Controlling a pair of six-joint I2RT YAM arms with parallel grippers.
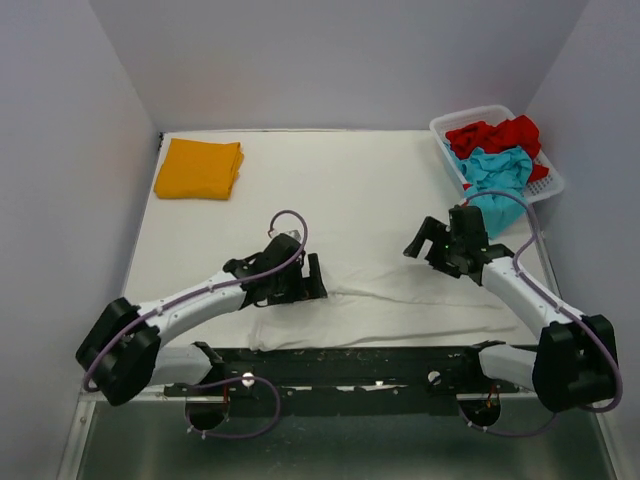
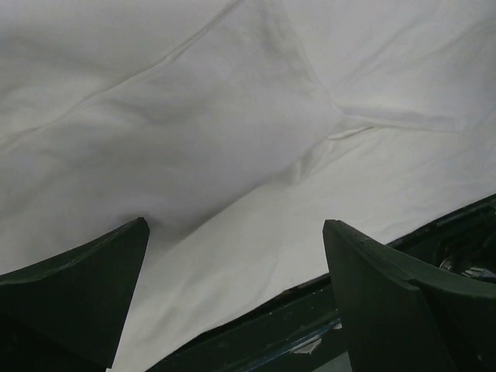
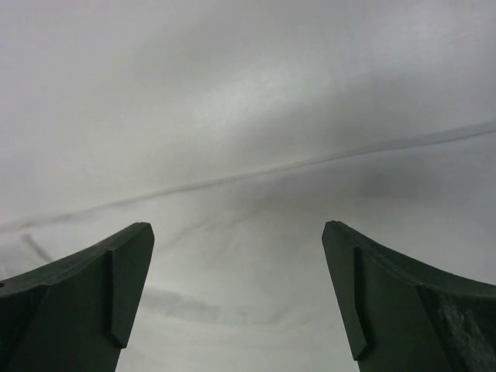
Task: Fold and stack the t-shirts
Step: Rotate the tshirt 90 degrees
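Note:
A white t-shirt [image 1: 390,315] lies spread flat near the table's front edge, hard to tell from the white table cover. It fills the left wrist view [image 2: 194,132] and the right wrist view [image 3: 248,155]. My left gripper [image 1: 312,280] is open and empty just above its left part. My right gripper [image 1: 420,240] is open and empty above the cloth at the right. A folded orange-yellow t-shirt [image 1: 199,168] lies at the back left. Red [image 1: 495,135] and teal [image 1: 497,175] t-shirts are heaped in the basket.
The white lattice basket [image 1: 550,180] stands at the back right against the wall. A black bar [image 1: 350,365] runs along the table's near edge, also seen in the left wrist view [image 2: 310,325]. Grey walls close in three sides.

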